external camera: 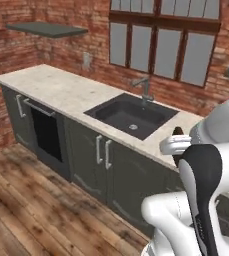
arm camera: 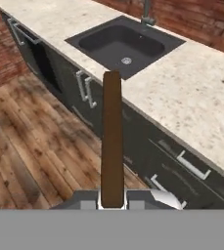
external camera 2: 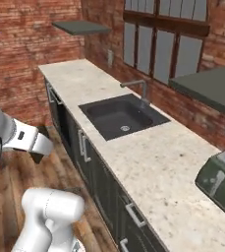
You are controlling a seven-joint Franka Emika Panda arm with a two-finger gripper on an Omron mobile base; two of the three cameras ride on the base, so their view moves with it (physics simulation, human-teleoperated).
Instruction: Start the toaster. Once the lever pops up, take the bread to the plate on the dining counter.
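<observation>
The bread, a dark brown slice seen edge-on, stands up between my fingertips in the hand view, and my gripper is shut on its lower end. It hangs over the cabinet fronts and wooden floor, just off the counter's front edge. From the left base view the slice's rounded top peeks above my white hand. The sage-green toaster sits at the far right of the long counter, one silver lever showing on its front. The plate and the dining counter are out of view.
A long beige counter holds a dark sink with a faucet. Dark cabinets with silver handles run below it. Wooden floor lies in front. Brick walls, a window and grey shelves stand behind and above.
</observation>
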